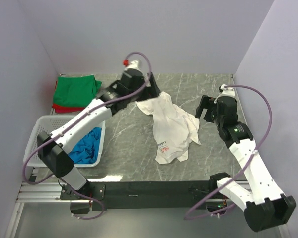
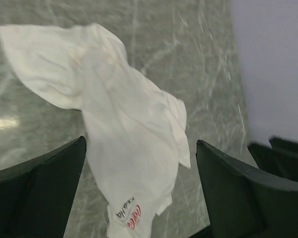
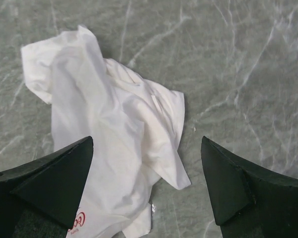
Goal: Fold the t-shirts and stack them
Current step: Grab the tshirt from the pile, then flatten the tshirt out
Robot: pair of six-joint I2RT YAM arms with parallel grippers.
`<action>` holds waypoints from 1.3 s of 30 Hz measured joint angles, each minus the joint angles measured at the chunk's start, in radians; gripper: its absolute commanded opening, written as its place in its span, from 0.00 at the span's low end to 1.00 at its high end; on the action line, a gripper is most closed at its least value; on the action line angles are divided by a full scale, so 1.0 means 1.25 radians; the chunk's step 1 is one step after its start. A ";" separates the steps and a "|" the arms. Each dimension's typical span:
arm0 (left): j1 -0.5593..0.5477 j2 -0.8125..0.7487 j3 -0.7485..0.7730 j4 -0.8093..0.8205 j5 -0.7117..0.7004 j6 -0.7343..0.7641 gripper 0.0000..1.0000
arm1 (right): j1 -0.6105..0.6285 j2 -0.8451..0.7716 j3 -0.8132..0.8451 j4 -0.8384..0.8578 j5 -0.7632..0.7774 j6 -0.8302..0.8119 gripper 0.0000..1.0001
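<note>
The white t-shirt (image 1: pixel 171 130) lies crumpled on the worktop (image 1: pixel 124 144), long axis running from near logo hem to far tip; right pincer (image 1: pixel 202 107) stands beside its right edge, spread, empty; left pincer (image 1: pixel 155 92), nearer, hovers over the far tip, spread, empty.

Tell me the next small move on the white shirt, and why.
Probably lower the left hand and close it on the white t-shirt to spread it: it lies crumpled on the table below that open hand; the right hand is open too.
</note>
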 measured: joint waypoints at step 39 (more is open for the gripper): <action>-0.350 0.502 0.152 -0.023 0.134 0.226 0.27 | -0.165 -0.050 -0.024 -0.132 0.019 0.177 0.98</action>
